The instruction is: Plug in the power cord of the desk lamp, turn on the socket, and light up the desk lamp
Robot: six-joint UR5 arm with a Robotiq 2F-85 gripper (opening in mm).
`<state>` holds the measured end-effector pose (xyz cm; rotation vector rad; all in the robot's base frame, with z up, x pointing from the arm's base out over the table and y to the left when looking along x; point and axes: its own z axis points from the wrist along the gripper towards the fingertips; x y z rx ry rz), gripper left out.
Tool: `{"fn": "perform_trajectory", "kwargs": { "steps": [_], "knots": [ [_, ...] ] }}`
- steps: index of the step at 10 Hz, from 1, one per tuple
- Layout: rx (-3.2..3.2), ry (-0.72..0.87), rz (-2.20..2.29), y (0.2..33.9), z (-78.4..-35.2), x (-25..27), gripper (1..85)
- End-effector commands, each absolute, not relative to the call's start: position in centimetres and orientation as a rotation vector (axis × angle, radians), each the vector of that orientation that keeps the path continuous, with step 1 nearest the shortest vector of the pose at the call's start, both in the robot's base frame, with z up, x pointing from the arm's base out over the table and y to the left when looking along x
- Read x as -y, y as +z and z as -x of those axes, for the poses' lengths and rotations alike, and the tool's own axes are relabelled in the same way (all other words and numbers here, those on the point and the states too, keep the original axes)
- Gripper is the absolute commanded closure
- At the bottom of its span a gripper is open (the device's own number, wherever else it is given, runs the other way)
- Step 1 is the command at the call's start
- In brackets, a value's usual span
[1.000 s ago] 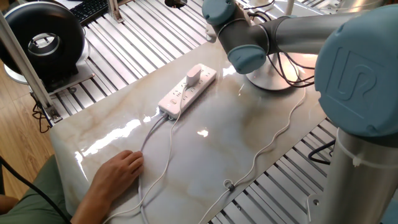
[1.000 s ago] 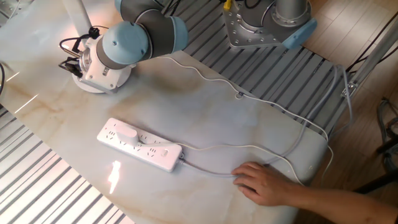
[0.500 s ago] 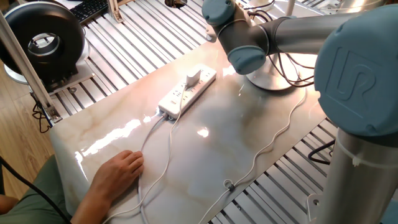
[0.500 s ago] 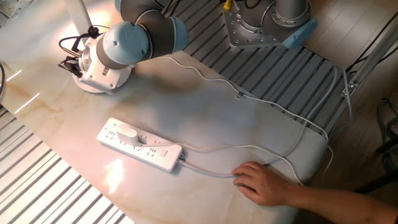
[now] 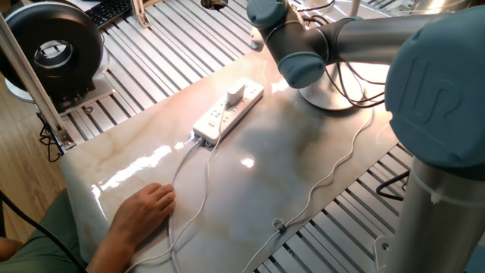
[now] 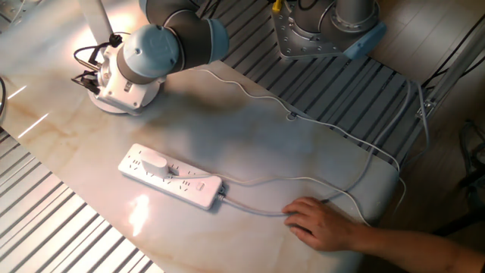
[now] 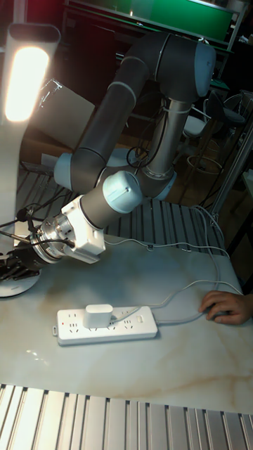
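The socket [image 6: 170, 176] lies flat on the marble table with the white plug block [image 6: 155, 160] seated in it; both also show in the tall view, socket [image 7: 105, 325] and plug [image 7: 98, 315]. The thin wavy power cord [image 6: 292, 115] runs across the table. The desk lamp is lit: its head [image 7: 24, 81] glows above the round base [image 7: 20, 285]. My gripper [image 7: 15, 264] hovers low over that base beside the pole [image 6: 95, 19]. Its black fingers are bunched with cables, so their gap is unclear. In one fixed view the arm hides the gripper.
A person's hand [image 6: 326, 224] rests on the table edge over the strip's thick cable [image 6: 250, 206]. A black round fan-like device [image 5: 49, 49] stands off the table's far left. Slatted metal frame [image 5: 174, 45] surrounds the marble top.
The wrist has barely shifted over the lamp base. The bright glare on the marble beside the socket is still there. The hand and the socket have stayed put.
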<state>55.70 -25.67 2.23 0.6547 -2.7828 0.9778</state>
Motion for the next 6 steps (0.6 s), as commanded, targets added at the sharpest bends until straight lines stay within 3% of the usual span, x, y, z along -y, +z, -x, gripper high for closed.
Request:
{"fn": "perform_trajectory", "kwargs": {
  "steps": [1, 6],
  "knots": [
    [2.785, 0.932, -0.61, 2.1, -54.8, 25.1, 84.7],
    [2.81, 0.854, -0.572, 1.6, -54.2, 23.6, 84.7]
  ]
}}
